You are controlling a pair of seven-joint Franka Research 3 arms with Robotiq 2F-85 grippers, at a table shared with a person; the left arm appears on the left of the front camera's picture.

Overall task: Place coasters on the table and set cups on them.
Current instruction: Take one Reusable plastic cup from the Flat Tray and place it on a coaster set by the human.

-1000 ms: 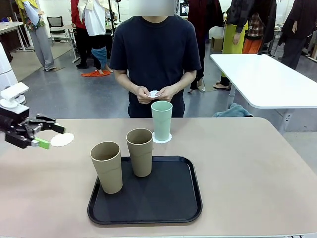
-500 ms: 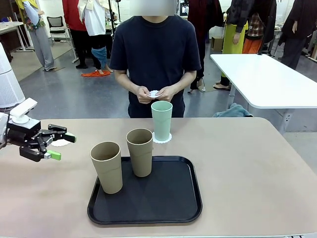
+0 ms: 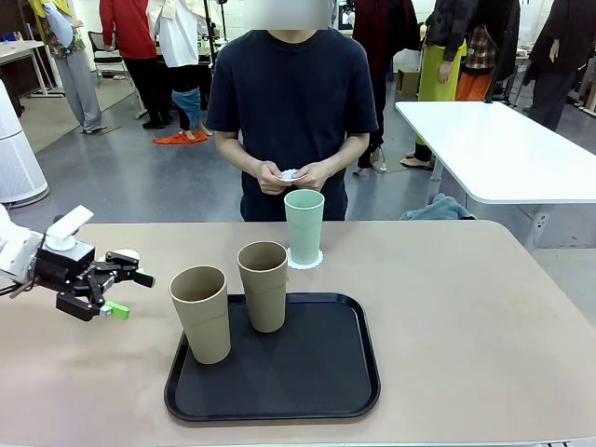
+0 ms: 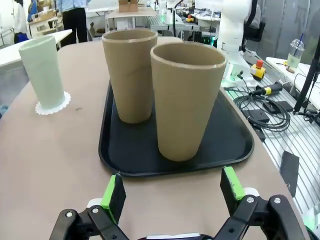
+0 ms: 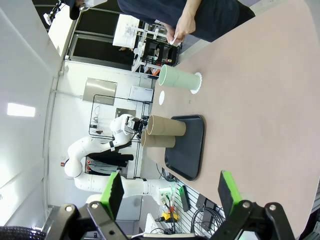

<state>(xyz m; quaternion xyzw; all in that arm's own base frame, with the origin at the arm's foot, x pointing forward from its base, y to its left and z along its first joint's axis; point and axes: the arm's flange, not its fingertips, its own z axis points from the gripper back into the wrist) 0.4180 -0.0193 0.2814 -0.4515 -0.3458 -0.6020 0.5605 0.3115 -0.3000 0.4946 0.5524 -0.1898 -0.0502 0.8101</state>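
A mint green cup (image 3: 304, 226) stands on a lacy white coaster (image 3: 304, 262) on the beige table (image 3: 466, 307). Two tan cups (image 3: 201, 313) (image 3: 264, 285) stand on a black tray (image 3: 279, 377). My left gripper (image 3: 133, 294) is open, just left of the nearer tan cup. A second coaster (image 3: 126, 252) peeks out behind it. The person's hands hold a third coaster (image 3: 289, 174). In the left wrist view my open gripper (image 4: 172, 190) faces the near tan cup (image 4: 187, 100), with the other tan cup (image 4: 129, 72) and the mint cup (image 4: 42, 70) beyond. My right gripper (image 5: 170, 192) is open, far from the cups.
A glossy white table (image 3: 503, 149) stands behind at the right. The tray's (image 4: 175, 150) left rim lies between my left gripper and the near cup. Cables and equipment (image 4: 265, 105) lie beyond the table's edge. Bare tabletop stretches right of the tray.
My left gripper has moved right and a little lower, from beside the left coaster to close by the nearer tan cup. It now covers most of that coaster. The cups have not moved.
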